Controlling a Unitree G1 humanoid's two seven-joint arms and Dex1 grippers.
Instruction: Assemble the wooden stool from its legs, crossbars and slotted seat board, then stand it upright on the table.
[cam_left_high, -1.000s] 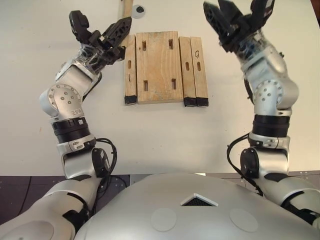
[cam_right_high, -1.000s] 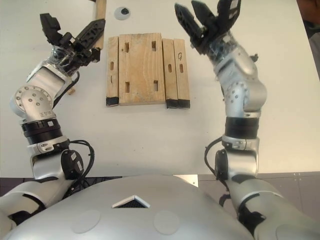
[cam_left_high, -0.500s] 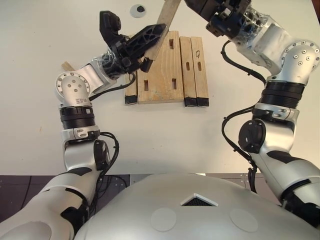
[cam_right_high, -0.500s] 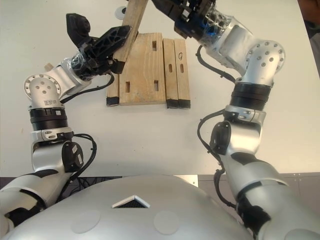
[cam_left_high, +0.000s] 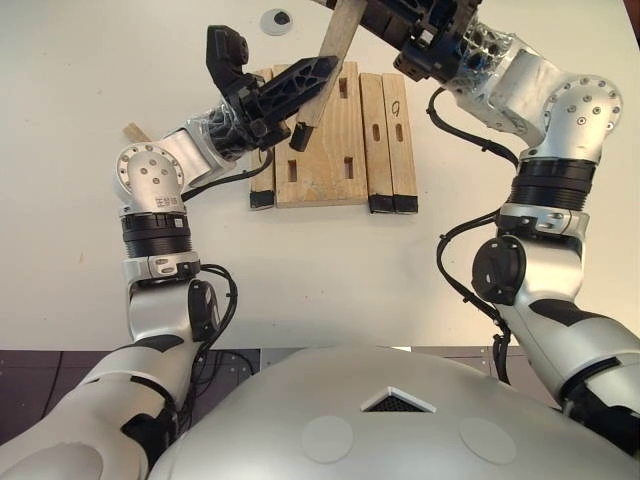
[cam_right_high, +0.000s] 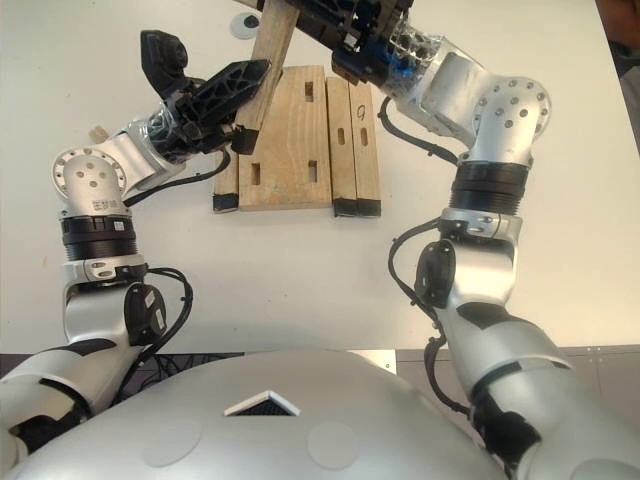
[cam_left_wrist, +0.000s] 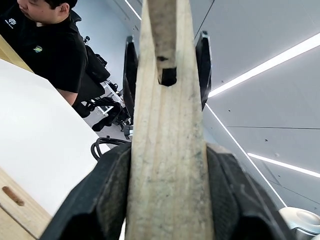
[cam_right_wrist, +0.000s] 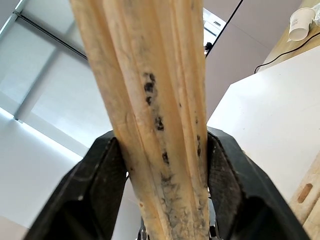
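Where the head views look down, bare white table is met first, then the seat board, laid flat with one slotted bar against its left edge and two more bars against its right. Above the board a wooden leg is held tilted, pinched low by the left gripper and high by the right gripper. Closer detail is added by the wrist views: black fingers pressed to the leg's sides, and a slot cut in it. Beyond, ceiling light strips and a white cup are seen.

leg tilted, airborne | seat board flat | other legs flanking, perhaps touching
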